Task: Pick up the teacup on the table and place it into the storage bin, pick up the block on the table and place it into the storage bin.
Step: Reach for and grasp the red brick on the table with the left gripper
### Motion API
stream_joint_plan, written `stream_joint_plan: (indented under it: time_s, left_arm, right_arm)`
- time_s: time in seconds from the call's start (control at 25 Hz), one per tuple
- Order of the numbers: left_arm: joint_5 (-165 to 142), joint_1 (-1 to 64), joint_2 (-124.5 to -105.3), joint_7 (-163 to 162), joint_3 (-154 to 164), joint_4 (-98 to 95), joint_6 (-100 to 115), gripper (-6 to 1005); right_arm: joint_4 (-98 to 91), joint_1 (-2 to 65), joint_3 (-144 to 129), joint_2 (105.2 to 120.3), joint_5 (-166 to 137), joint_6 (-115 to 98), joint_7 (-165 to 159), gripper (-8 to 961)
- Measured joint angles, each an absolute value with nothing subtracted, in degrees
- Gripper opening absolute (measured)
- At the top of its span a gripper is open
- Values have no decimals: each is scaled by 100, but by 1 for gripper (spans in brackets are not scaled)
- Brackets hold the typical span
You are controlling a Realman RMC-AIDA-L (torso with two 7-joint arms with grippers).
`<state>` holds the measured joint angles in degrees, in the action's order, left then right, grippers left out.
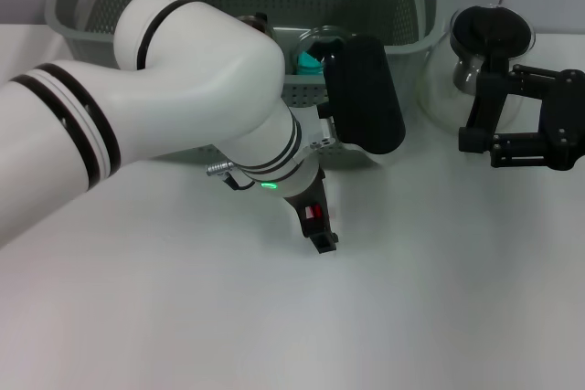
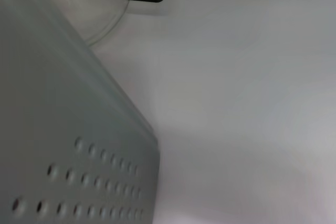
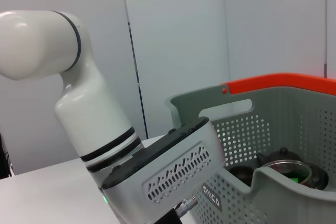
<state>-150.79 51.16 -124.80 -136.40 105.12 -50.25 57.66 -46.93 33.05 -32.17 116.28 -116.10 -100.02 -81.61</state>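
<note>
Grey-green perforated storage bin (image 1: 388,6) with orange handle clips, at the far side of a white table (image 1: 439,299). Inside the bin, behind its front wall, a rounded clear vessel beside something teal, probably the teacup (image 1: 317,46), though partly hidden by the arm. Left gripper (image 1: 317,226) pointing down at the table just in front of the bin's front wall, with the wall filling much of the left wrist view. At its tip, a small red-and-white patch, possibly the block (image 1: 313,215), directly at the fingers. Not pinched, as the fingers are open; cannot tell which way its long axis runs. Right gripper (image 1: 484,139) well to the right of the bin, beside a glass pot (image 1: 457,52), fingers spread and holding nothing. Left arm clearly nearer the block, bin opening just beyond and above it.
</note>
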Motion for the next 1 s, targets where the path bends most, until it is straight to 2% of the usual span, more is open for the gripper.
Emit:
stream_joint_plan:
  time_s: [1.0]
  left_arm:
    - [-15021, 5226, -12481, -13632, 10513, -4895, 5692, 948]
  right_arm:
    - [-4693, 3287, -3181, 11637, -11610, -10011, -8108, 928]
